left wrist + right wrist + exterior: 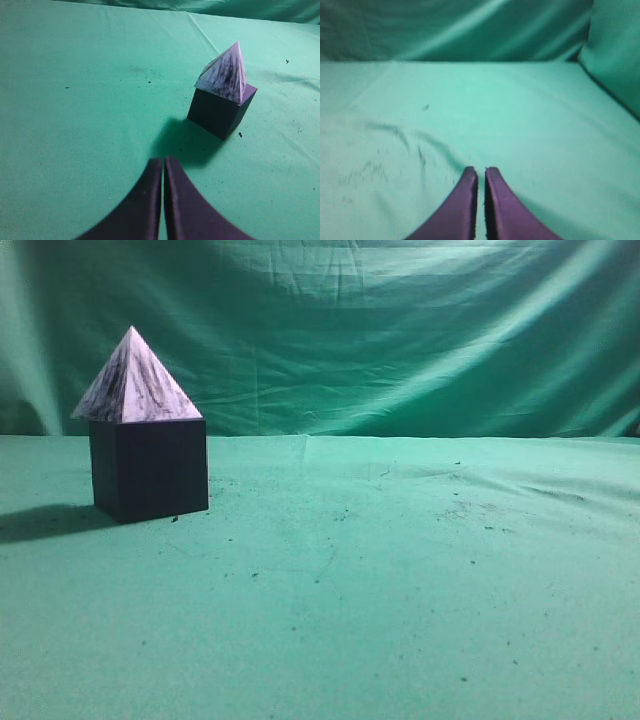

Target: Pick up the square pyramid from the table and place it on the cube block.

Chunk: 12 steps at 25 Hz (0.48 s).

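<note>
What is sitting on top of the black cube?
A marbled square pyramid sits upright on the cube block, tip up. Its base covers most of the cube's top, so that face is mostly hidden.

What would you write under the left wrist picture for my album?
Marbled square pyramid sitting on the dark cube block on the green table, with the left tool shut and empty nearby.

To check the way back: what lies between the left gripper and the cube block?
Only bare table cloth and the shadow of the cube block before the left gripper, in the left wrist view.
</note>
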Tool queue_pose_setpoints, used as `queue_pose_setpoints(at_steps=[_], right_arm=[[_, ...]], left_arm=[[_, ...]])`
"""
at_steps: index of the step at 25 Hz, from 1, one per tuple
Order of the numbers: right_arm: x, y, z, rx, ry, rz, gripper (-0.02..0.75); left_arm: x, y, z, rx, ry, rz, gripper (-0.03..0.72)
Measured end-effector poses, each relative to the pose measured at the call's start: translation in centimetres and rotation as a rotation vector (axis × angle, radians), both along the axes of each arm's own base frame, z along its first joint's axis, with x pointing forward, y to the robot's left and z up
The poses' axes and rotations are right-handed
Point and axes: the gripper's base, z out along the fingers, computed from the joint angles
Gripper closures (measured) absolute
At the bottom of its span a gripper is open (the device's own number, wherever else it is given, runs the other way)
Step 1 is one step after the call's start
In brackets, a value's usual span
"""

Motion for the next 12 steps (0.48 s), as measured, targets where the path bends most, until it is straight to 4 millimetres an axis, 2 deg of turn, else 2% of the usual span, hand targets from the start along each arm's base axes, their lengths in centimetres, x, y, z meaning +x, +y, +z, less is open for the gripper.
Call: queue_pose_setpoints(at_steps=[4,12], right_arm=[[-0.2,-0.08,-0.95,-0.011,0.1,-0.006,0.691],[-0.26,-0.1,-1.14,-0.014,0.121,-0.008,0.691]], left_arm=[[0.0,0.0,0.0,0.0,0.0,0.0,0.688],[0.0,0.0,0.0,0.0,0.0,0.0,0.688]])
